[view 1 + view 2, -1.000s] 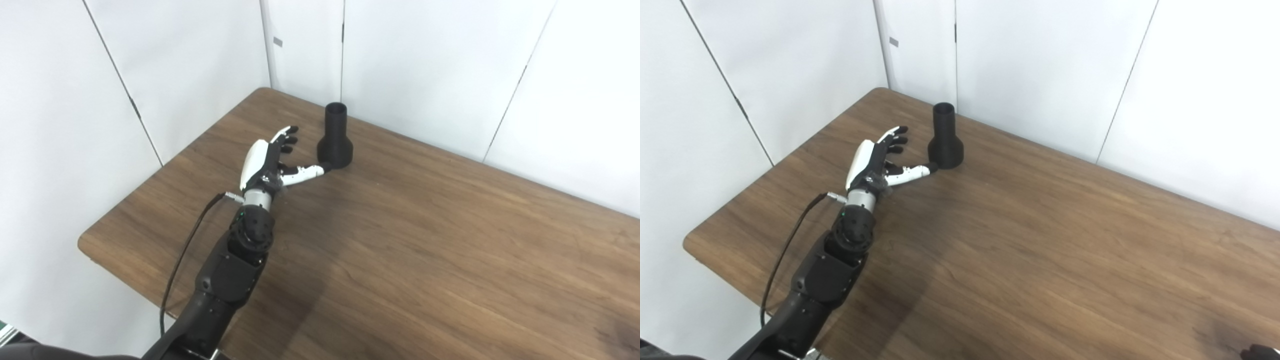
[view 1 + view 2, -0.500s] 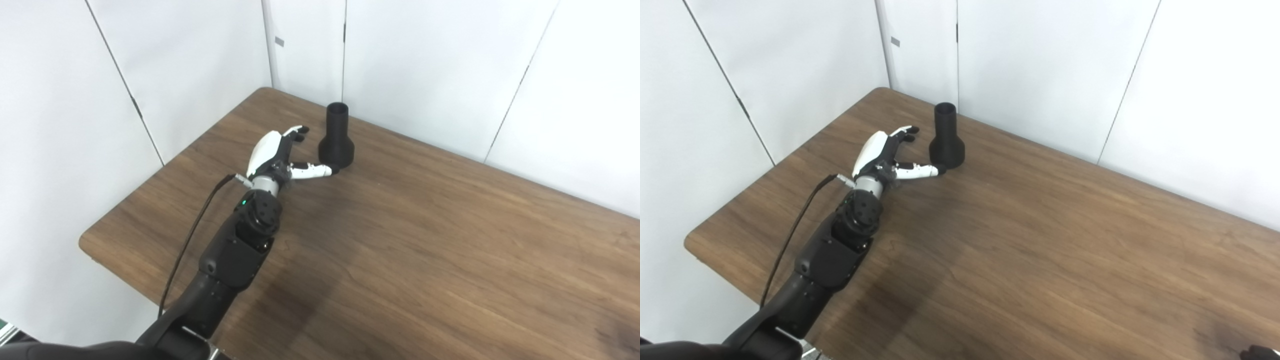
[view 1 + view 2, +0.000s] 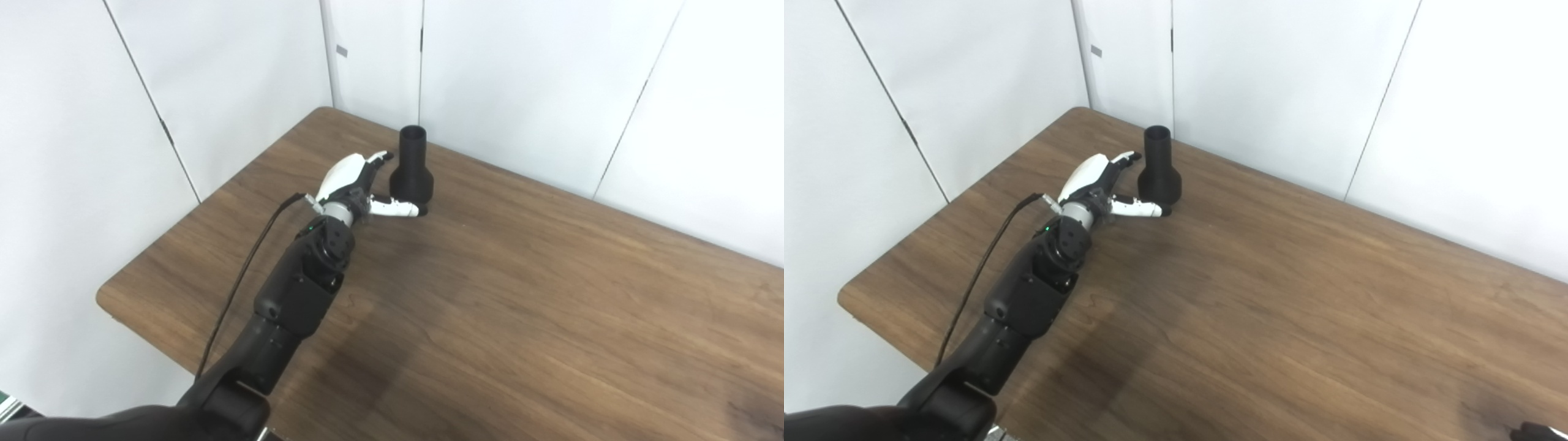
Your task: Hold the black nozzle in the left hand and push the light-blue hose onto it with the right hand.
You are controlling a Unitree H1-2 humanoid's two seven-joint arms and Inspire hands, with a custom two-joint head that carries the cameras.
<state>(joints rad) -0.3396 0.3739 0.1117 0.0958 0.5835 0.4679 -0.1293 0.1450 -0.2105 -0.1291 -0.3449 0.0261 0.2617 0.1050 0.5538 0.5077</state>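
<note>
Near the far left corner of the surface the nozzle stands upright, wide end down, and the left hand, spread and empty beside its base, should wrap the narrow neck squarely before lifting; no hose or right hand shows clearly.

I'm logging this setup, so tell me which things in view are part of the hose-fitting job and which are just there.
Part of the job:
- black nozzle, upright on the table
- left hand, open beside the nozzle, not gripping it

Just there:
- wooden table
- white wall panels

The light-blue hose is not in view; whether the right hand shows cannot be told.
</note>
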